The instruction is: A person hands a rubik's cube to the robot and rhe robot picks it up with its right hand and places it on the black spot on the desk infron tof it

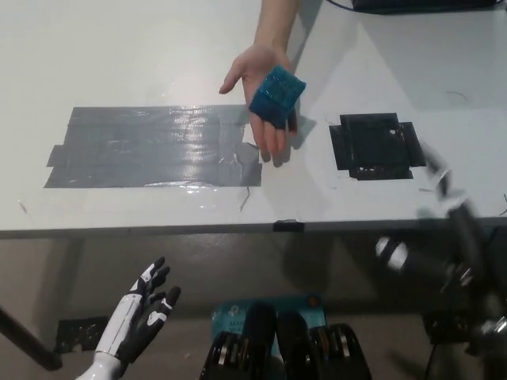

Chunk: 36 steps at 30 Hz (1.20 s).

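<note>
A person's open palm (260,75) reaches in from the top and holds a blue Rubik's cube (277,95) above the white desk (158,55). The black spot (375,146), a square of black tape, lies on the desk to the right of the cube. My black right hand (447,194) is raised at the lower right, blurred, just right of the black spot and well apart from the cube, fingers spread. My white left hand (146,305) rests low at the lower left, below the desk's front edge, open and holding nothing.
A wide patch of grey tape (150,146) covers the desk left of the person's hand. The desk's front edge (238,228) runs across the middle of the picture. A dark object (420,4) sits at the top right corner.
</note>
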Available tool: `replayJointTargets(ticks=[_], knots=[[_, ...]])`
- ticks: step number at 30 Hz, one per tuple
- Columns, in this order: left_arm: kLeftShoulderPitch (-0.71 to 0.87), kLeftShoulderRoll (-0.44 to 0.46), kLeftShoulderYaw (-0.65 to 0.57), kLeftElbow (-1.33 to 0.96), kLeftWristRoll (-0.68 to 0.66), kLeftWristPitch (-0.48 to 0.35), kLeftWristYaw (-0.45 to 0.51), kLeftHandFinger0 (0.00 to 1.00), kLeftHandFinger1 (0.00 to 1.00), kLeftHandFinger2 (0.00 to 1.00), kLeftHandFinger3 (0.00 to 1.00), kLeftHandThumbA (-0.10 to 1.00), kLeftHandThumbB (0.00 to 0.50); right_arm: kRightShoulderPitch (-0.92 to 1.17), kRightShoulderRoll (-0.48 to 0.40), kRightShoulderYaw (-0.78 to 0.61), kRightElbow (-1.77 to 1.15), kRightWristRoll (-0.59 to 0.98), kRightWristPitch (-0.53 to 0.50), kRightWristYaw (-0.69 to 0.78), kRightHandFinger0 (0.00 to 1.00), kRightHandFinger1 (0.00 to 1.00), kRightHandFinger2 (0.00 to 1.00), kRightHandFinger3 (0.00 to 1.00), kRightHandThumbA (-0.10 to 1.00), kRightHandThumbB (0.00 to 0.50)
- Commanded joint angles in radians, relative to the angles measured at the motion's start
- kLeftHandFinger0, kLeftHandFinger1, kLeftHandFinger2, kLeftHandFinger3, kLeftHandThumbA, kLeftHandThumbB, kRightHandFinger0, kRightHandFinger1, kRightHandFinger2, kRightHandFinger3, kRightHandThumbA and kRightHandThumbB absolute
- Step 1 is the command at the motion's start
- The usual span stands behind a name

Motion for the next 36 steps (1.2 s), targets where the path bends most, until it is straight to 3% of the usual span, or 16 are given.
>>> replayJointTargets(ticks=[1, 5, 7, 11, 14, 17, 22, 23, 27, 29, 32, 36], knots=[[-0.024, 0.015, -0.001, -0.027, 0.014, -0.027, -0.014, 0.95, 1.00, 1.00, 1.00, 0.83, 0.122, -0.219, -0.070, -0.056, -0.093, 0.068, 0.182, 0.087, 1.00, 1.00, 1.00, 1.00, 1.00, 0.295], [-0.028, 0.016, -0.003, -0.024, 0.008, -0.029, -0.022, 0.95, 1.00, 1.00, 1.00, 0.83, 0.117, -0.380, -0.120, -0.017, 0.033, 0.061, 0.237, 0.158, 1.00, 1.00, 1.00, 1.00, 0.99, 0.318], [-0.028, 0.016, -0.004, -0.024, 0.006, -0.030, -0.024, 0.96, 1.00, 1.00, 1.00, 0.82, 0.120, -0.472, -0.136, 0.020, 0.131, 0.054, 0.290, 0.207, 1.00, 1.00, 1.00, 1.00, 0.98, 0.366], [-0.027, 0.015, -0.002, -0.033, 0.003, -0.018, -0.030, 0.97, 1.00, 1.00, 1.00, 0.82, 0.125, -0.591, -0.121, 0.067, 0.286, 0.086, 0.318, 0.258, 1.00, 1.00, 1.00, 1.00, 0.91, 0.368], [-0.033, 0.014, -0.001, -0.037, 0.005, -0.009, -0.032, 0.98, 1.00, 1.00, 1.00, 0.83, 0.137, -0.684, -0.121, 0.130, 0.413, 0.050, 0.295, 0.291, 1.00, 1.00, 1.00, 1.00, 0.93, 0.382], [-0.031, 0.016, -0.001, -0.048, 0.008, -0.011, -0.033, 0.97, 1.00, 1.00, 1.00, 0.83, 0.125, -0.757, -0.099, 0.169, 0.527, 0.052, 0.335, 0.320, 1.00, 1.00, 1.00, 1.00, 1.00, 0.450], [-0.034, 0.016, -0.006, -0.061, 0.019, 0.000, -0.034, 0.96, 1.00, 1.00, 1.00, 0.83, 0.127, -0.861, -0.046, 0.176, 0.781, 0.095, 0.333, 0.360, 1.00, 1.00, 1.00, 1.00, 0.97, 0.422], [-0.036, 0.016, -0.008, -0.062, 0.020, 0.002, -0.035, 0.96, 1.00, 1.00, 1.00, 0.84, 0.128, -0.878, -0.042, 0.182, 0.819, 0.088, 0.339, 0.365, 1.00, 1.00, 1.00, 1.00, 1.00, 0.447], [-0.046, 0.016, -0.008, -0.057, 0.023, -0.004, -0.036, 0.96, 1.00, 1.00, 1.00, 0.84, 0.131, -0.931, -0.015, 0.165, 0.967, 0.111, 0.324, 0.375, 1.00, 1.00, 1.00, 1.00, 0.97, 0.475], [-0.049, 0.014, -0.006, -0.053, 0.026, -0.011, -0.035, 0.95, 1.00, 1.00, 1.00, 0.85, 0.137, -0.948, -0.003, 0.162, 1.021, 0.113, 0.309, 0.371, 1.00, 1.00, 1.00, 1.00, 0.97, 0.465], [-0.049, 0.012, -0.005, -0.064, 0.024, 0.003, -0.040, 0.96, 1.00, 1.00, 1.00, 0.85, 0.140, -0.969, -0.002, 0.184, 1.082, 0.080, 0.293, 0.354, 1.00, 1.00, 1.00, 1.00, 1.00, 0.492], [-0.052, 0.014, -0.005, -0.065, 0.025, 0.003, -0.042, 0.97, 1.00, 1.00, 1.00, 0.84, 0.133, -0.982, -0.015, 0.213, 1.117, 0.044, 0.279, 0.332, 1.00, 1.00, 1.00, 1.00, 0.99, 0.425]])
